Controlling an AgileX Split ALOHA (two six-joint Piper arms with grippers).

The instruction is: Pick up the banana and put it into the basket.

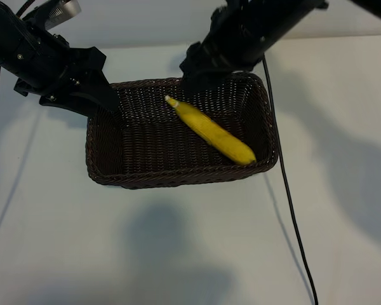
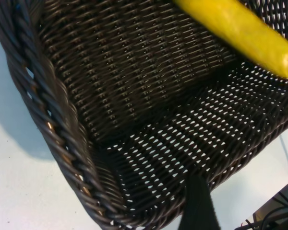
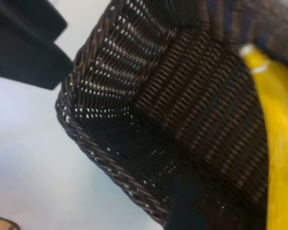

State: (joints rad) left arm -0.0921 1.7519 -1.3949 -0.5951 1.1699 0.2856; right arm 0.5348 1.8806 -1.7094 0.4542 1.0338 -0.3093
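Both claws are hanging over the basket (image 1: 101,175) with nothing in them: the left claw (image 1: 105,95) is sitting open at one end, and I cannot tell how the right claw (image 1: 193,79) is standing at the far rim. I think the putting-in step is finishing, since the banana (image 1: 209,130) is lying inside, slanting across the floor. Next, the arms are only needing to lift away without bumping the rim.

the banana (image 1: 211,131) below me is bright yellow, with a pale, almost white stem tip. the basket (image 1: 108,166) is dark brown wicker in a tight ribbed weave, light showing through its walls as small dots. my arms are black; the table (image 1: 178,254) is white.
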